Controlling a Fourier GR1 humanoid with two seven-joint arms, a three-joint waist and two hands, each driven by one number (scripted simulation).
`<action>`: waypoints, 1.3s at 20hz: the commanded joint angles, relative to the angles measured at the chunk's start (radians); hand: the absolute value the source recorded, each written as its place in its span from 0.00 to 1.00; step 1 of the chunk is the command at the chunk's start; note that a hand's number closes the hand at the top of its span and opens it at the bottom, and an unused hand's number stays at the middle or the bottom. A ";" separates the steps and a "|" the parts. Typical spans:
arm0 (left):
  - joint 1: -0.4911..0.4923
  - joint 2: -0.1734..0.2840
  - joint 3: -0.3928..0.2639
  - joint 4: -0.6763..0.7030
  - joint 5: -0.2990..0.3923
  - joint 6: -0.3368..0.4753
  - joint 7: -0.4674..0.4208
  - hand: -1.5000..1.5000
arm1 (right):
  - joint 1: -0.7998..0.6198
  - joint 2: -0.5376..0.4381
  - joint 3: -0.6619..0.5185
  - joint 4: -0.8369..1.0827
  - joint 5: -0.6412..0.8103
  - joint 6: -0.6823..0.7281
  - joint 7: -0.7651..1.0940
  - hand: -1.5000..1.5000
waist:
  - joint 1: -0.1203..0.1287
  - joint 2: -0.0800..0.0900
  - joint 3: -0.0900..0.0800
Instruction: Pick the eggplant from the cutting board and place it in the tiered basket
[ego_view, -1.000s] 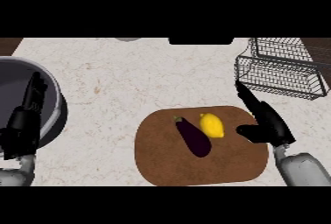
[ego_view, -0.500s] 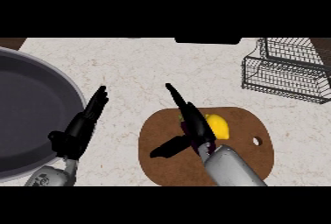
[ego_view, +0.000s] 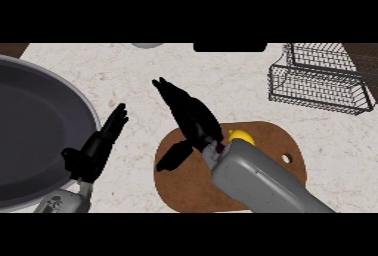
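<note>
Eggplant not yet lifted, basket waiting

Progress is early, as far as this view shows: nothing sits in the tiered basket, and the eggplant has not left the cutting board. Grasping, lifting, carrying and placing all appear to remain.

At the far left a large dark pan (ego_view: 37, 135) fills the edge of the counter (ego_view: 133, 75). Just beside its rim the left hand (ego_view: 96, 147) rests over the counter with its fingers straight and together, pointing up the view, holding nothing.

Further right, the right hand (ego_view: 193, 120) reaches over the upper left part of the cutting board (ego_view: 273, 170), its fingers long and fairly straight, the thumb spread down and to the left. It is not curled round anything that I can see. Its forearm crosses the board from the lower right and covers much of it.

Only a small purple sliver of the eggplant (ego_view: 218, 148) shows, at the wrist, right under the hand and touching the edge of the forearm in the picture; the rest is hidden, so its exact lie cannot be told. A lemon (ego_view: 240, 136) peeks out just to the right of it, on the board.

The tiered basket (ego_view: 321, 80) stands at the upper right, well apart from the board and the hand.
</note>
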 joint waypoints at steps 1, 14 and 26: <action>0.018 0.005 0.014 0.020 0.011 -0.013 -0.013 0.50 | -0.147 -0.089 0.094 -0.001 0.097 0.180 0.216 0.00 | -0.007 -0.012 -0.004; 0.018 -0.038 0.000 0.041 -0.023 0.004 -0.032 0.50 | -0.353 -0.006 0.149 -0.120 -0.157 0.780 0.779 0.00 | -0.015 -0.002 0.002; -0.020 -0.053 0.014 0.061 -0.033 -0.012 -0.010 0.50 | -0.335 -0.086 0.224 -0.078 -0.044 0.748 0.798 0.00 | -0.011 0.004 0.002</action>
